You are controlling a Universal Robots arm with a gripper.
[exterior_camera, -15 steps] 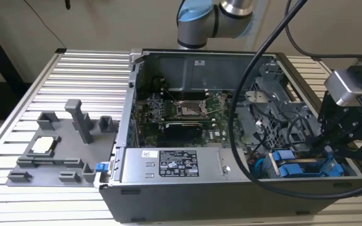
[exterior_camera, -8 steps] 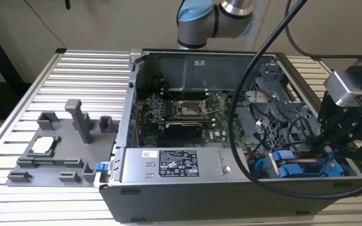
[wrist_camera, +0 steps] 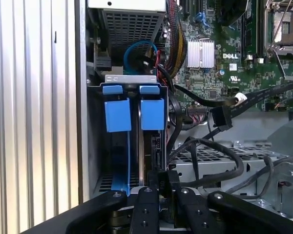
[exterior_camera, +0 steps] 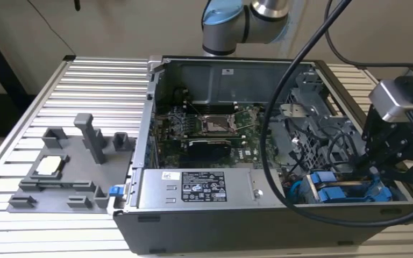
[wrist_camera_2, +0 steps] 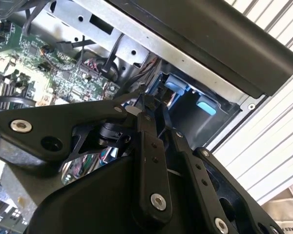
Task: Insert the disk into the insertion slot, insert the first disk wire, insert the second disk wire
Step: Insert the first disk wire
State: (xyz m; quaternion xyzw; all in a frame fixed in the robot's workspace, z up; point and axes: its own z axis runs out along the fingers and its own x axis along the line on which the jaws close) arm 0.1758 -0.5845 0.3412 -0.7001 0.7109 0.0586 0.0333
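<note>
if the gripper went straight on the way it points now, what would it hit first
Probably the exposed end of the disk in its bay: in the first wrist view the gripper lines up with it. Depth is unclear, so the black cables alongside might brush first.

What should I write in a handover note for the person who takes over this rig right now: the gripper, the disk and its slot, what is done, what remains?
The gripper is low over the drive bay at the case corner, in line with the blue-tabbed carrier nearer the motherboard. Open or shut: cannot tell.
The disk appears seated in the insertion slot, beside the other blue-tabbed drive.
Done: disk insertion, as it seems.
Left: a black cable connector hangs free beside the bay, so at least one wire looks unplugged. The other cannot be confirmed.
</note>
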